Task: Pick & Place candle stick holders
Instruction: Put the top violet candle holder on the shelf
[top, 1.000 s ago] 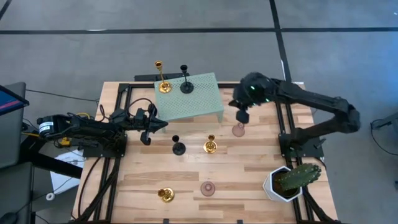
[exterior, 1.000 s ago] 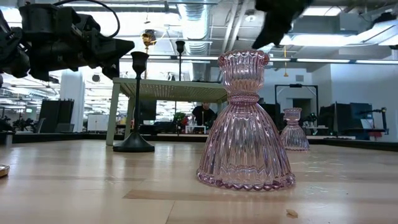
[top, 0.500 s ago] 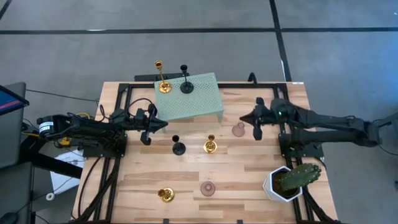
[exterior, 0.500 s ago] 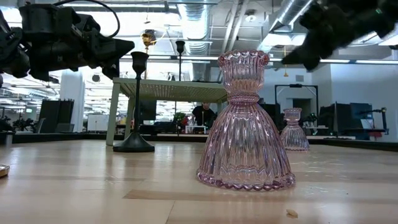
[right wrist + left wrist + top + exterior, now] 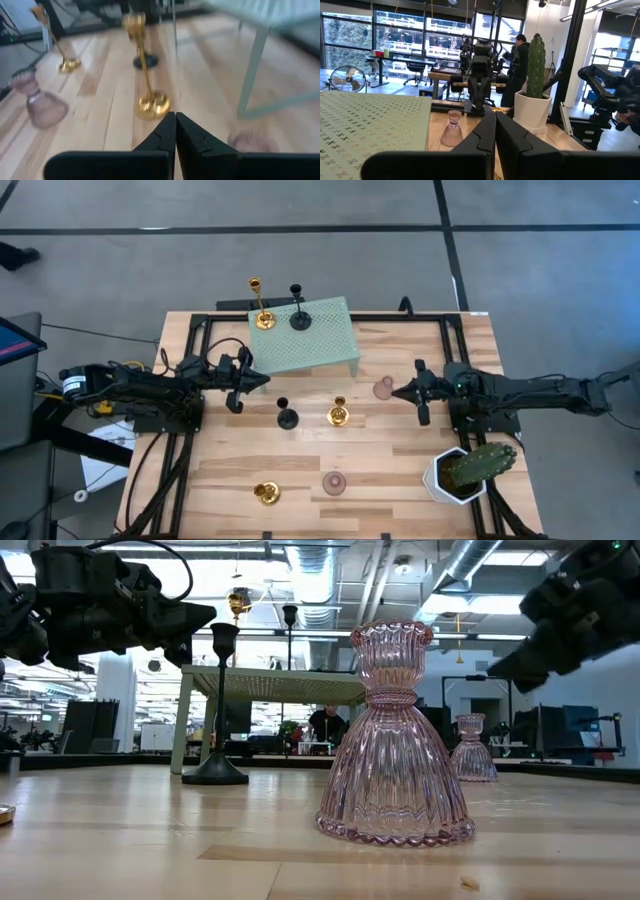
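Two holders stand on the green perforated stand: a tall gold one and a black one. On the table stand a black holder, a gold one, a pink glass one, a second gold one and a second pink glass one. My right gripper is shut and empty, just right of the far pink holder and above table height. My left gripper is shut and empty, left of the black holder on the table.
A white-potted green cactus stands at the table's near right corner. The stand's legs rise near the far pink holder. Bare wood lies at the near left of the table. A person stands in the room beyond.
My right gripper has gone from beside the stand's right end toward the table's near edge and down, its arm drawing back to the right. It now points level toward the table's left at the far pink holder. The holders have stayed in place.
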You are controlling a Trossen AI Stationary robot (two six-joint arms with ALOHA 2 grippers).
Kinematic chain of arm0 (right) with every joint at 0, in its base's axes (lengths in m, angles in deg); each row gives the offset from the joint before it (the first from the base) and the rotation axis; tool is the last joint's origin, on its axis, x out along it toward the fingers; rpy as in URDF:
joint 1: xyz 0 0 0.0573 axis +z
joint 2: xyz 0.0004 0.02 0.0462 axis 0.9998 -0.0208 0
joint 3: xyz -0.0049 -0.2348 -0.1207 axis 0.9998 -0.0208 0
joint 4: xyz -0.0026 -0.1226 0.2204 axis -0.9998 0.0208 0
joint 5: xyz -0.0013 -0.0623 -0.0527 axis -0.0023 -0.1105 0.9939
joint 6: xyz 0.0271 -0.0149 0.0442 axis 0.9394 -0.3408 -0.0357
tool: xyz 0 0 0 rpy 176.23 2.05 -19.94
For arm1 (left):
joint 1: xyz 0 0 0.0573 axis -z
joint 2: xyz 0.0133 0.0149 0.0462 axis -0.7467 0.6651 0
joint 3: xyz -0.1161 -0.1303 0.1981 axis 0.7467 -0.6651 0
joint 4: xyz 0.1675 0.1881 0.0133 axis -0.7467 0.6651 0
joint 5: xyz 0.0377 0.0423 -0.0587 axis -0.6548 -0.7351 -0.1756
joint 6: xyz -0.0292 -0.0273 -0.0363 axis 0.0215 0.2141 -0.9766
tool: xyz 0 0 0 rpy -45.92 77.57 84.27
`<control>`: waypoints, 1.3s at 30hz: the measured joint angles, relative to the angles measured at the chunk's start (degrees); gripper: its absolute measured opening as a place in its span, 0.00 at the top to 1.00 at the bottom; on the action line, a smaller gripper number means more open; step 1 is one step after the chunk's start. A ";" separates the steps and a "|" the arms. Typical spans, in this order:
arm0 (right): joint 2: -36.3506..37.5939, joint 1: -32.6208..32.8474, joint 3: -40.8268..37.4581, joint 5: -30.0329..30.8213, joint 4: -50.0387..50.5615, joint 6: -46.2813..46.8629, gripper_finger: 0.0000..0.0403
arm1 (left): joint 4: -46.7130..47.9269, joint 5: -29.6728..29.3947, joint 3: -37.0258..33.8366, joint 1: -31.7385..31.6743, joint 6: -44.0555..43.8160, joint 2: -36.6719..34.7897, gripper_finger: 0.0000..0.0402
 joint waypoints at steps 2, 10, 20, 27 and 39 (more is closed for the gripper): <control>0.36 0.77 -0.13 0.04 3.99 2.37 1.00 | 0.08 0.00 0.00 -0.01 0.00 -0.01 0.98; 0.21 1.64 -0.22 2.95 11.78 8.13 1.00 | 0.12 -0.02 0.00 -0.01 0.00 0.00 0.98; -0.12 1.38 -0.22 4.87 12.37 2.34 1.00 | 0.20 -0.04 0.00 -0.01 0.00 -0.02 0.98; -3.78 1.37 -0.22 11.05 11.97 7.01 0.86 | 0.23 -0.04 0.00 -0.01 0.00 0.00 0.98; -14.85 1.36 -0.19 15.02 -0.96 8.13 0.39 | 0.32 -0.04 0.00 0.01 0.00 0.00 0.98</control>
